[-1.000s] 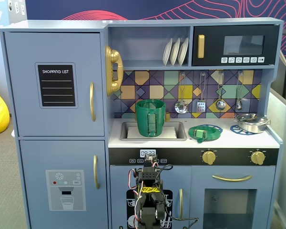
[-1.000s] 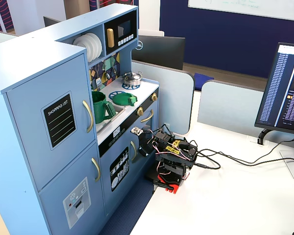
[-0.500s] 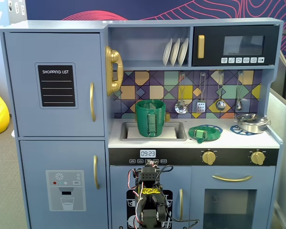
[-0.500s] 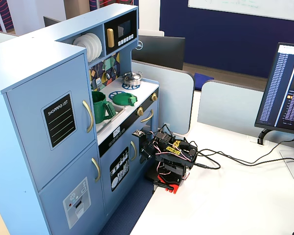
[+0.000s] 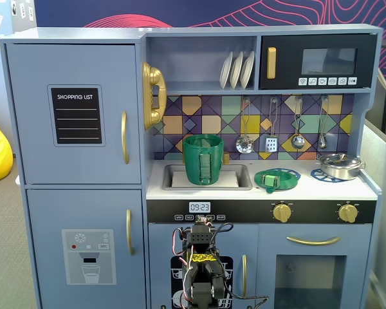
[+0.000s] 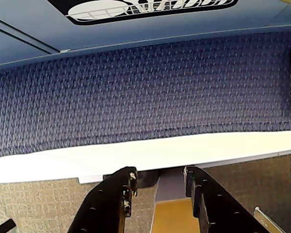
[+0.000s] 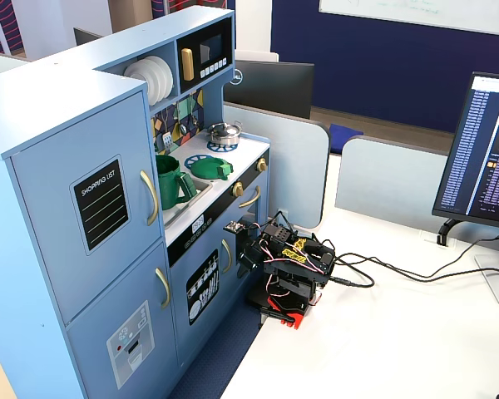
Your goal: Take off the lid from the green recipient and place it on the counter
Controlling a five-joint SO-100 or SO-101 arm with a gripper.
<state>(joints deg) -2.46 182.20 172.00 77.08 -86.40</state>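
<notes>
The green recipient (image 5: 203,159) stands upright in the recessed sink, its top open; it also shows in the other fixed view (image 7: 173,181). The green lid (image 5: 276,178) lies flat on the white counter (image 5: 309,188) over a blue burner ring, to the container's right; it also shows in the other fixed view (image 7: 209,167). My arm (image 5: 202,270) is folded low in front of the kitchen, well below the counter. In the wrist view my gripper (image 6: 159,177) is open and empty, pointing down at the white table edge and blue carpet.
A shiny steel pot (image 5: 340,165) sits on the right burner ring. Utensils hang on the tiled back wall (image 5: 270,122). The arm's base (image 7: 287,274) stands on a white desk (image 7: 382,332) with cables; a monitor (image 7: 491,158) is at the right.
</notes>
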